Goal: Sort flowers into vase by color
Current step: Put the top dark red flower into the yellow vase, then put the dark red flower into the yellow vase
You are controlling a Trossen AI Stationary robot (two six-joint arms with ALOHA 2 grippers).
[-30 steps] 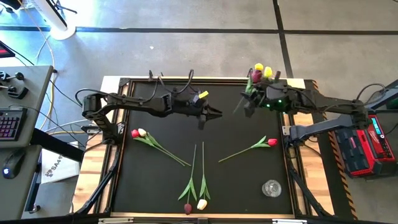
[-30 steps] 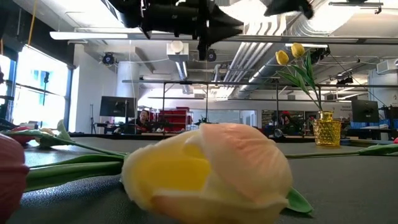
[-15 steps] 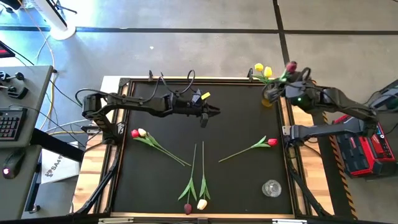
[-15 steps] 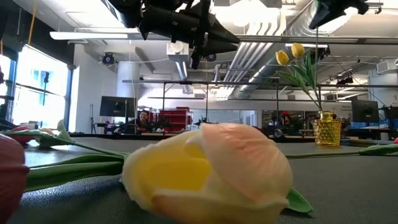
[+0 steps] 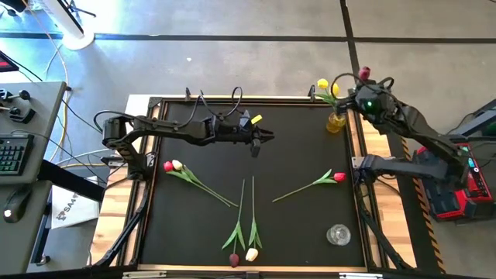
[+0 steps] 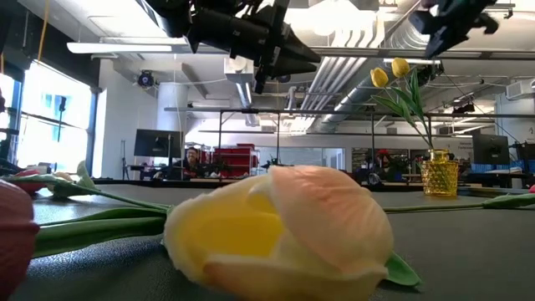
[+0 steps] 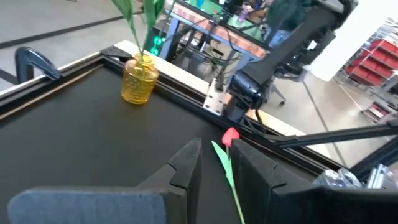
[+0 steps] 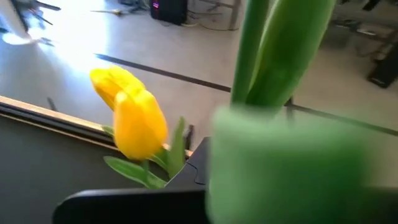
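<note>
A yellow glass vase (image 5: 335, 122) (image 7: 138, 79) stands at the table's far right corner and holds two yellow tulips (image 5: 328, 87) (image 6: 389, 72) (image 8: 134, 115). My right gripper (image 5: 361, 98) hovers just right of that vase, past the table's far right edge, shut on a dark maroon tulip (image 5: 363, 74). My left gripper (image 5: 265, 138) (image 7: 217, 171) hangs open above the table's middle, holding nothing. On the mat lie a red and a cream tulip (image 5: 172, 166), a red tulip (image 5: 339, 177) (image 7: 230, 135), and a maroon one (image 5: 234, 259) beside a cream one (image 5: 251, 253) (image 6: 284, 226). My right gripper holds the maroon tulip by its green stem and leaves (image 8: 273, 56), below the bud. A blurred green leaf (image 8: 292, 162) hides the fingers, so the kind of hold does not show. The tulip is lifted clear, its bud (image 5: 363, 74) beyond the gripper.
A clear glass vase (image 5: 338, 234) stands near the table's near right corner. The black mat has a raised frame (image 5: 232, 99). A desk with a keyboard (image 5: 12, 151) is left of the table, red equipment (image 5: 457, 182) on the right.
My right gripper has swung from over the mat's far right area toward the table's right and far edge, passing the yellow vase and carrying the maroon tulip along. The tulip's bud now lies right of the yellow tulips instead of left of them.
</note>
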